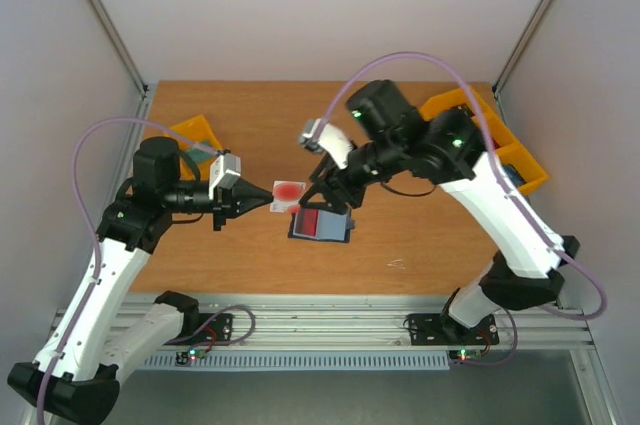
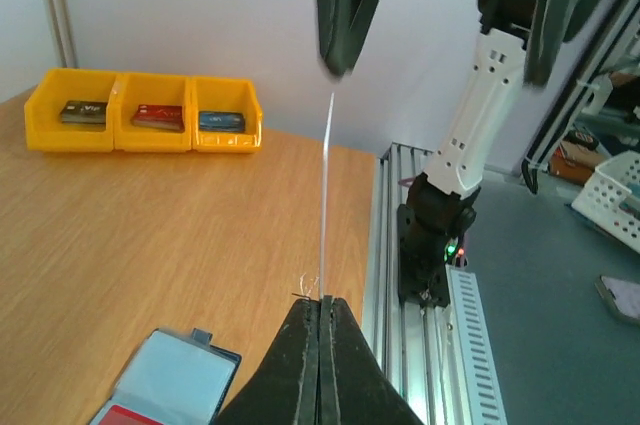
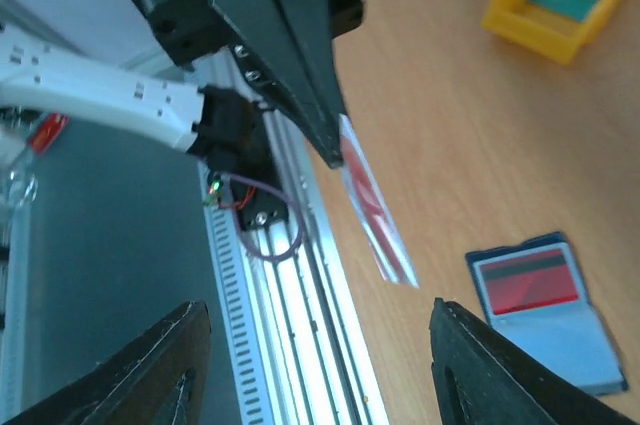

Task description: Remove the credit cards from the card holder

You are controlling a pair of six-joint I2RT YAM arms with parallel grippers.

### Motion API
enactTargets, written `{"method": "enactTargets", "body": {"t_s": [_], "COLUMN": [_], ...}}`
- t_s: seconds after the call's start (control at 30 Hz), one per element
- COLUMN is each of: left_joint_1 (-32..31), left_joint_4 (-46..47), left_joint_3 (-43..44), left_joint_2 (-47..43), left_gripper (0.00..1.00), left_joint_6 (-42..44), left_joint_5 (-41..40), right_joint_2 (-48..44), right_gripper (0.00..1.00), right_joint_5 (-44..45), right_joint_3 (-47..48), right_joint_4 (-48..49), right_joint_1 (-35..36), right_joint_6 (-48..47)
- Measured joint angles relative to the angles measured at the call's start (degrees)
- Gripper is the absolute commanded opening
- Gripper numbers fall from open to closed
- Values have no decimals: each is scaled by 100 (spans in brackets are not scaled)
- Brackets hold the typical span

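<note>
Spanning a wooden table (image 1: 430, 235) between plain white walls, the scene runs from a yellow bin (image 1: 197, 131) at the left to the left gripper (image 1: 266, 197) — clamped shut on a whitish credit card (image 1: 289, 191) with a red patch, held off the surface. Open at mid-table lies the card holder (image 1: 330, 228), a red card (image 1: 307, 222) in its sleeve. The right gripper (image 1: 333, 202) hangs near it, jaws parted and empty — labels in the right-hand yellow bins (image 1: 500, 145) are too small to read.

Table (image 1: 420, 245) carries card holder (image 1: 322, 224) (open, seemingly) and yellow bins (image 2: 155, 140).
</note>
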Motion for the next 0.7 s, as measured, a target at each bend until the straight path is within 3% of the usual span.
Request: {"method": "enactTargets", "body": {"t_s": [0.2, 0.27, 0.4, 0.57, 0.6, 0.7], "left_joint_1": [-4, -15, -31, -31, -31, -37], "left_joint_4": [-511, -579, -675, -704, -686, -446], "left_joint_3": [44, 44, 44, 44, 44, 4], "left_joint_2": [-57, -57, -59, -59, -59, -90], "left_gripper": [0, 0, 0, 0, 14, 94], "left_joint_6": [669, 772, 879, 890, 870, 664], "left_joint_5": [164, 181, 216, 212, 190, -17], "right_joint_2": [831, 927, 957, 955, 951, 828], "right_gripper": [52, 40, 3, 1, 1, 1], "right_joint_5": [125, 151, 107, 13, -2, 50], "right_joint_3": [363, 393, 549, 575, 573, 426], "right_joint_4": [-415, -479, -553, -549, -544, -420], "right_joint_1": [332, 326, 328, 328, 328, 319], "right_joint_6": [-385, -444, -544, -597, -597, -588]}}
